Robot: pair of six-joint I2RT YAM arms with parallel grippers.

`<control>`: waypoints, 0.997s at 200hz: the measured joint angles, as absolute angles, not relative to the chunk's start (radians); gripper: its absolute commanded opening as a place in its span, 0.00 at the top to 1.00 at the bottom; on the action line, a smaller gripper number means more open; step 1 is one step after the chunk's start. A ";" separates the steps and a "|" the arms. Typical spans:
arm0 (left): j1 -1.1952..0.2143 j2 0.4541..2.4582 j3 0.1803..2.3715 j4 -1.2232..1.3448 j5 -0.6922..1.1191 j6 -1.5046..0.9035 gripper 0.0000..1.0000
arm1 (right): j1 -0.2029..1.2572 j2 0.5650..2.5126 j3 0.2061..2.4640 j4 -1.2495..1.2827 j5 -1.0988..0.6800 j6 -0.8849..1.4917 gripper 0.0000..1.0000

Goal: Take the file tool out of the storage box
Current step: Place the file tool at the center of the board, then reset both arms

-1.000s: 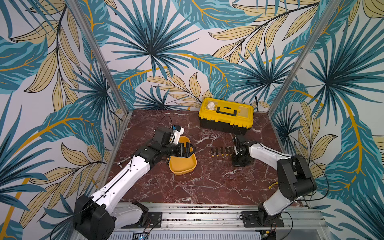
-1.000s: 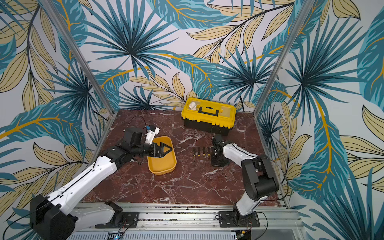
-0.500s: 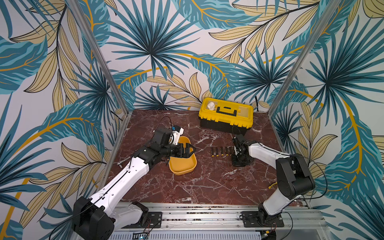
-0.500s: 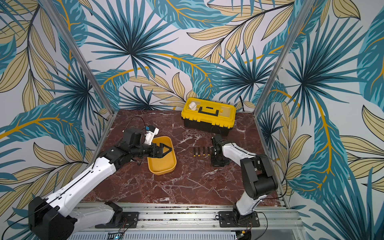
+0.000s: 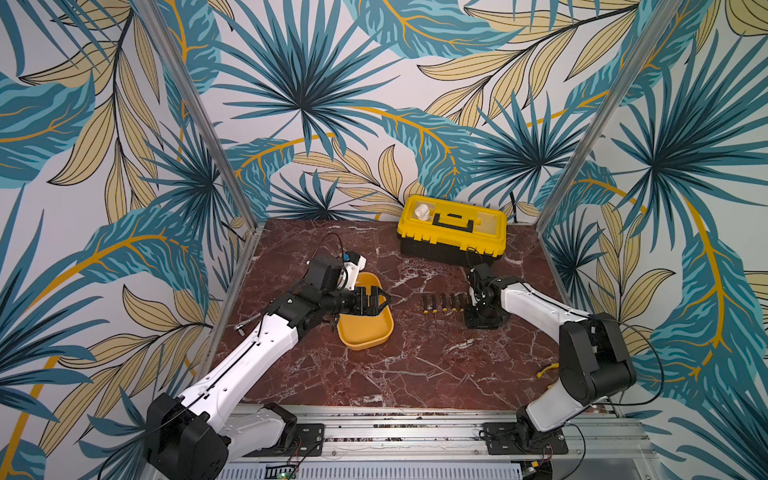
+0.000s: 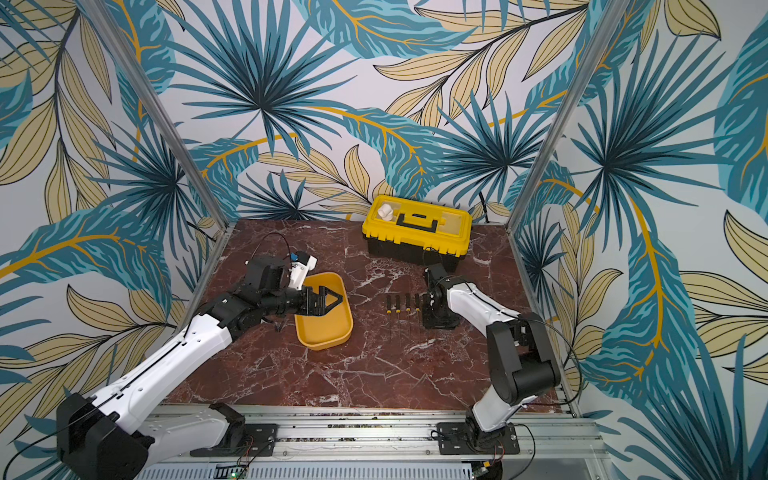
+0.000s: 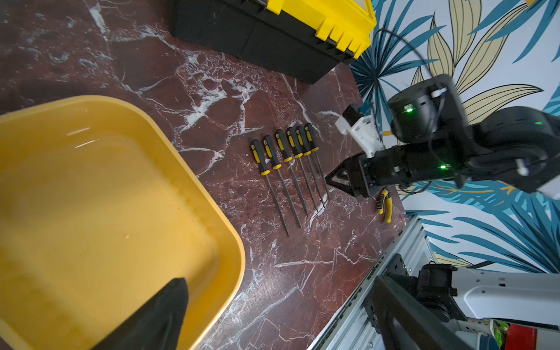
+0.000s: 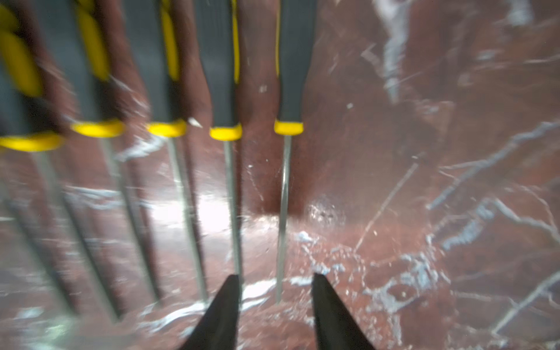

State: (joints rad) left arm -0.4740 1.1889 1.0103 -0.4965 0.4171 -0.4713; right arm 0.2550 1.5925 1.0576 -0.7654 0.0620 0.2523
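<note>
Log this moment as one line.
storage box: empty | files: six in a row on table | left gripper: open over the box | right gripper: fingers apart astride end file

— Where's the tray [image 5: 365,332]?
— Left of centre on the table [image 5: 395,374]. The left gripper [image 5: 379,300] hangs over its far end, jaws spread.
— And the files [image 5: 442,305]?
— They lie in a row on the table right of the tray and apart from it, handles far, tips near. The right gripper [image 5: 480,318] points down at the row's right end. Its jaws don't show from here.
— Behind them?
— A toolbox [image 5: 453,237] at the far edge, shut, with a white piece [image 5: 421,212] on top.
</note>
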 measured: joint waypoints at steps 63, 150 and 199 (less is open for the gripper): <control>-0.451 1.189 1.010 -0.514 0.300 -0.452 0.00 | 0.255 1.375 1.161 -0.776 0.040 0.237 0.01; -0.412 1.201 1.010 -0.504 0.103 -0.408 0.00 | 0.157 1.315 1.056 -0.512 0.035 0.152 0.00; -0.399 1.141 0.931 -0.412 -0.043 -0.379 0.00 | 0.130 1.189 0.839 -0.225 0.105 0.088 0.00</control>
